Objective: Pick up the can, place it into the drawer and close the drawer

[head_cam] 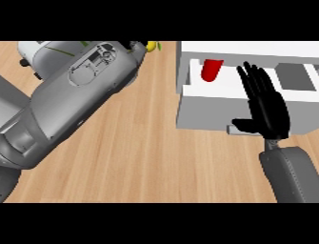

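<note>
Head view: the red can point(212, 70) lies inside the open white drawer point(254, 107), in its left part, its long axis running roughly up and down the view, tilted slightly right at the top; its upper end is cut off by the cabinet's top panel. The right robot hand point(267, 107) hovers over the drawer's front, fingers straight and spread flat, holding nothing. The left forearm point(70, 102) stretches diagonally across the wooden counter point(141, 157); the left robot hand is hidden beyond it, so its fingers cannot be told
</note>
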Motion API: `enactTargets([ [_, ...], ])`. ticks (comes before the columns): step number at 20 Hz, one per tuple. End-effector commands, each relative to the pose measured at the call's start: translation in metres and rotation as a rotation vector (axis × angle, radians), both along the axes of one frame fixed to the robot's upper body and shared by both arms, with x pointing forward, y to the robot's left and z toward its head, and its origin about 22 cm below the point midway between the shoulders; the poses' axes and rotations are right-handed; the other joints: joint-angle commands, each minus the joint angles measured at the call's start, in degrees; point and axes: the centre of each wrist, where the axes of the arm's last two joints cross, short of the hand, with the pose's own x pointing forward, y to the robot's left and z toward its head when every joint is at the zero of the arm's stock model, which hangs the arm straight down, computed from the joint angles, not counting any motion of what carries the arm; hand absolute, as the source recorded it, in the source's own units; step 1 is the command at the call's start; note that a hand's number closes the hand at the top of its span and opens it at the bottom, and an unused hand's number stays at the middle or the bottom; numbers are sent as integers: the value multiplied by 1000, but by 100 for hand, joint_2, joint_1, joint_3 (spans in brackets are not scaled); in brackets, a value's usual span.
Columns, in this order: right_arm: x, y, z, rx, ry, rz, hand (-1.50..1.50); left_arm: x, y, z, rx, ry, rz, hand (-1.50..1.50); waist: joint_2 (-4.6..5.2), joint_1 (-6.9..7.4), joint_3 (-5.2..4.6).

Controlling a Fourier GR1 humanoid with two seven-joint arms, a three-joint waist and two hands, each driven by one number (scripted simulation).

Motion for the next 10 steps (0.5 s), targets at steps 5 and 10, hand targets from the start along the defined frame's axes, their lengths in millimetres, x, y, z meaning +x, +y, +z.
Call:
enactTargets([
  [5, 35, -2, -24, -32, 52, -73, -150, -10, 35, -4, 9, 30, -10, -150, 142, 166, 130],
  [10, 47, 10, -37, -28, -15, -89, -150, -14, 49, -17, 11, 38, -6, -150, 192, 142, 134],
])
